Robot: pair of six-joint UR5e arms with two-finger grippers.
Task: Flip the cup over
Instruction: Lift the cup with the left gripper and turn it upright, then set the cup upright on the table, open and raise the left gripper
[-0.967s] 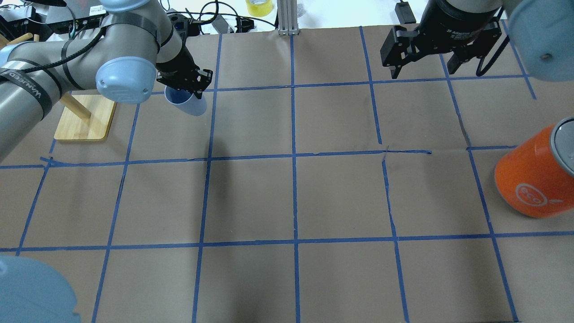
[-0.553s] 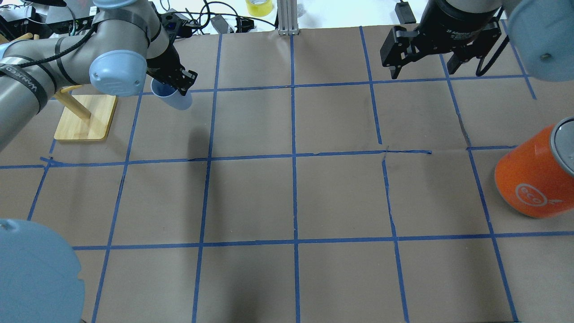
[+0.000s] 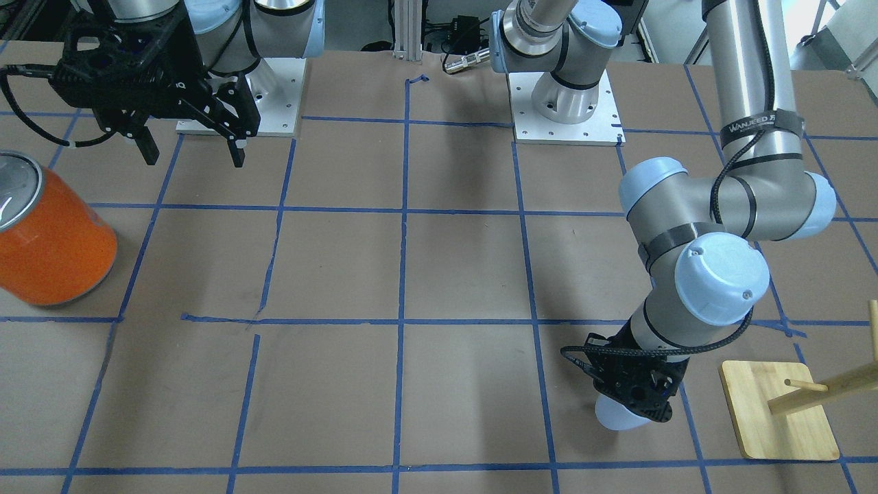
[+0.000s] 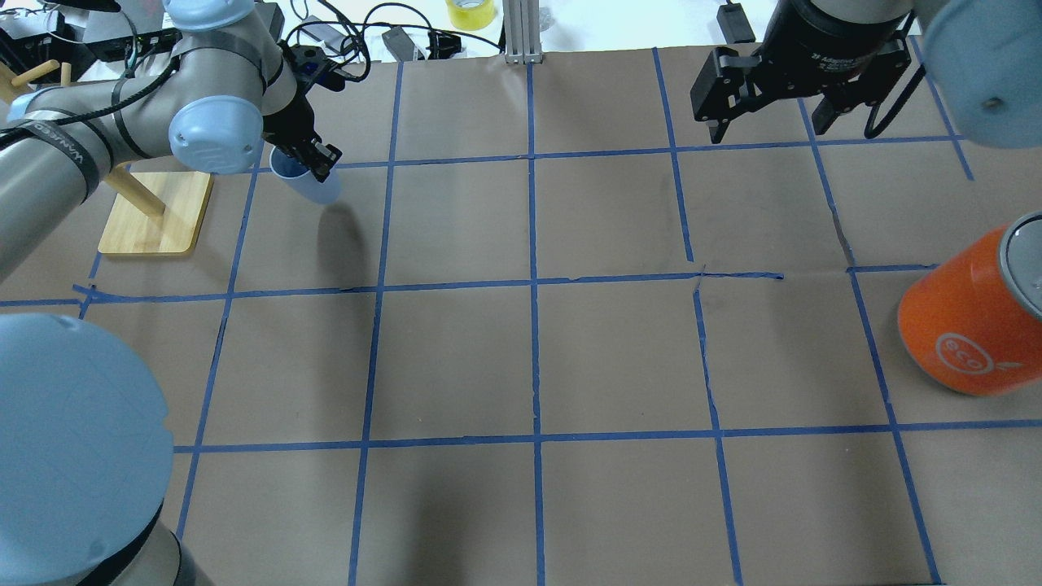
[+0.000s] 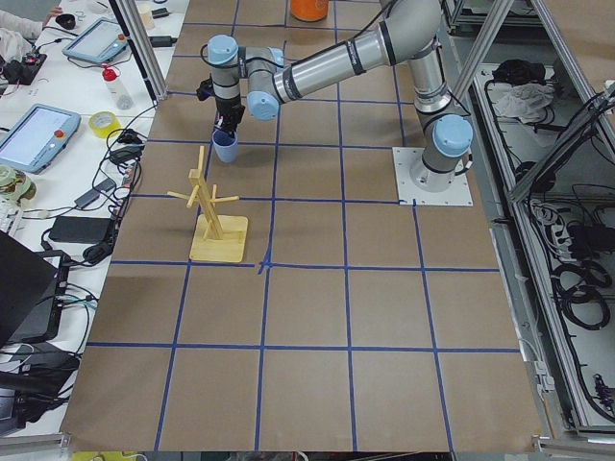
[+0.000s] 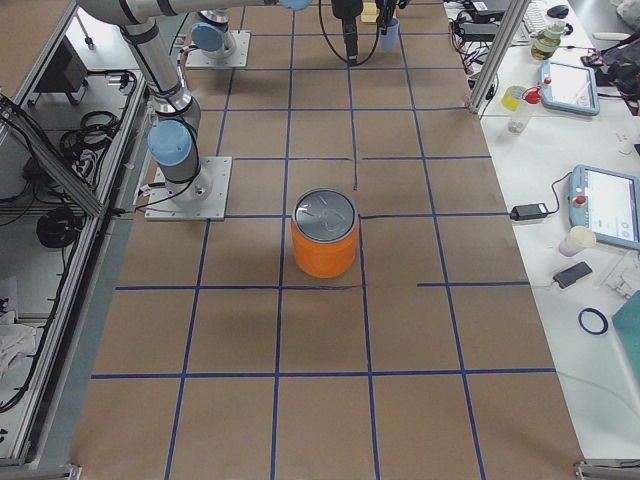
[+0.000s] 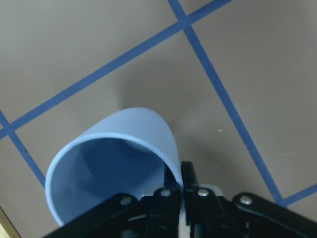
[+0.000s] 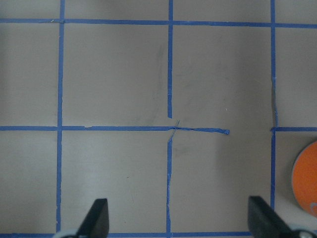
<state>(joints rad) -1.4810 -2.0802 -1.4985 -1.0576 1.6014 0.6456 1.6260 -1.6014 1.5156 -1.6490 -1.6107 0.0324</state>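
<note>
Left gripper [image 4: 316, 161] clamps the rim of the pale blue cup [image 4: 319, 189], its mouth tilted upward, near a wooden stand [image 4: 155, 213]; right gripper [image 4: 768, 129] hangs, fingers spread, well apart from an orange canister [image 4: 965, 330]

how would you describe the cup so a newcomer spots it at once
On the taped table, find the wooden rack on the robot's left side. Beside it, the left end effector pinches the rim of the cup. It is small, pale blue and handleless, unlike the big orange canister across the table.
</note>
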